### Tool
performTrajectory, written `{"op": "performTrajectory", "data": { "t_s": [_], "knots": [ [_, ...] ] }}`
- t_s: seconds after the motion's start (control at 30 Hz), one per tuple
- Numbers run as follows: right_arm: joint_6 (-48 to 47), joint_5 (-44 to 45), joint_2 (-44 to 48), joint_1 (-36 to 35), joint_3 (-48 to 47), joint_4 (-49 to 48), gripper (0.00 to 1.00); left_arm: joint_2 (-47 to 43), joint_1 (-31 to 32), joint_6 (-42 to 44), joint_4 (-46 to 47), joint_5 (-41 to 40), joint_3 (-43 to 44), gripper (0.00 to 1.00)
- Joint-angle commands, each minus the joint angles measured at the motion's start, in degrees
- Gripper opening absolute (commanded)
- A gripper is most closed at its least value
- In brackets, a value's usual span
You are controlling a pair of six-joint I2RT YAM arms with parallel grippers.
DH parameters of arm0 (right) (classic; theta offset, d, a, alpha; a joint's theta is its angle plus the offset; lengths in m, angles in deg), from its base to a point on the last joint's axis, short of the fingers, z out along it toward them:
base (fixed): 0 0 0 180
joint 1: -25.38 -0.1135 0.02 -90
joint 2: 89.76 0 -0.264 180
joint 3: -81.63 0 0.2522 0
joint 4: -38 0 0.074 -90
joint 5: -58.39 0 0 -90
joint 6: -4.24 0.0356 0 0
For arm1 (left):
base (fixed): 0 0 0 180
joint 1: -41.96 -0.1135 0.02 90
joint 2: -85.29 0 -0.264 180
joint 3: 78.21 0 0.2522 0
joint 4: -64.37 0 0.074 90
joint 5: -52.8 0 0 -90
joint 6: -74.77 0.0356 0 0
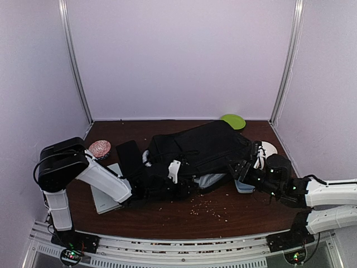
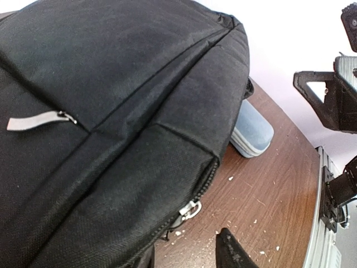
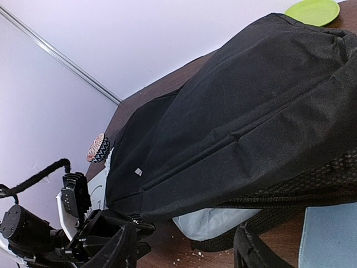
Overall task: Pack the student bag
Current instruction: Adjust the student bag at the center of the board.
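Observation:
The student bag [image 1: 201, 146], a large black backpack, lies flat across the middle of the table. It fills the left wrist view [image 2: 111, 111] and the right wrist view [image 3: 251, 111]. My left gripper [image 1: 167, 180] is at the bag's near-left edge, open and empty. Its fingers straddle bare table just below a silver zip pull [image 2: 191, 210] on the closed zip. My right gripper [image 1: 241, 170] is open and empty at the bag's near-right corner. A light-blue pencil case [image 2: 251, 131] pokes out from under the bag's near edge [image 3: 215, 220].
A green plate [image 1: 233, 120] lies at the back right. A patterned bowl [image 1: 100, 148], a flat black notebook [image 1: 129, 158] and a white book [image 1: 105, 196] are on the left. A light-blue flat thing [image 1: 244, 187] lies under my right gripper. Crumbs dot the near table.

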Motion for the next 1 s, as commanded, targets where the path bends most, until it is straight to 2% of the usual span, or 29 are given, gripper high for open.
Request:
{"op": "performTrajectory", "data": {
  "t_s": [0.0,0.97],
  "knots": [
    [-0.55,1.08,-0.22,-0.24,-0.33,-1.23,0.58,-1.06,-0.67,1.78,4.9,-1.42,2.63,0.38],
    [-0.42,0.98,-0.37,-0.25,-0.15,-1.1,0.58,0.35,-0.76,1.81,2.68,-3.4,4.08,0.16]
  ]
}}
